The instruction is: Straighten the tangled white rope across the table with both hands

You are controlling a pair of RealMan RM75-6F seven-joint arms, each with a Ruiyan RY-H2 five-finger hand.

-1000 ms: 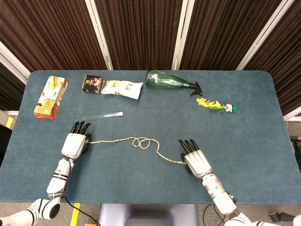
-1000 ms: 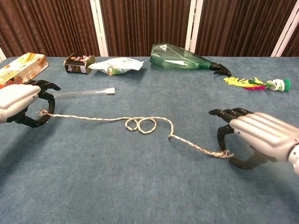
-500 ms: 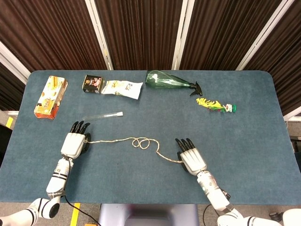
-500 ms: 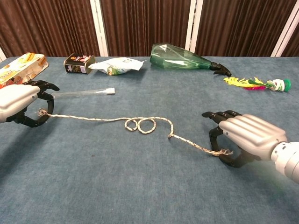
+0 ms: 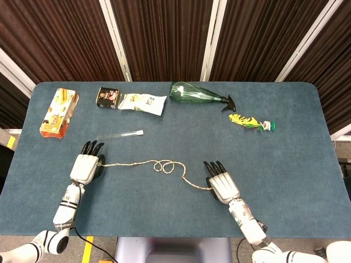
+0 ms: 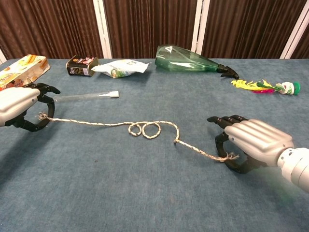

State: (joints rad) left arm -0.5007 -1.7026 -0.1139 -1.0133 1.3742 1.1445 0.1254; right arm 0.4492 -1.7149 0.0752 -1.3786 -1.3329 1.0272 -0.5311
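Observation:
The white rope (image 5: 148, 163) (image 6: 106, 123) lies across the table's near half with two small loops (image 5: 165, 166) (image 6: 145, 129) at its middle. My left hand (image 5: 85, 167) (image 6: 19, 107) pinches the rope's left end just above the cloth. My right hand (image 5: 222, 185) (image 6: 253, 143) pinches the frayed right end (image 6: 231, 156), palm down, fingers curled over it. From the loops the rope runs slack and slightly wavy toward my right hand.
Along the far side lie an orange box (image 5: 58, 113), a dark tin (image 5: 108, 97), a white packet (image 5: 143, 103), a green spray bottle (image 5: 197, 94) and a yellow-green feather toy (image 5: 251, 121). A clear tube (image 5: 120, 134) (image 6: 86, 96) lies just beyond my left hand.
My right hand has moved left and closed further on the rope's end, leaving that stretch almost as it was. My left hand has edged slightly left. The loops stay as they were.

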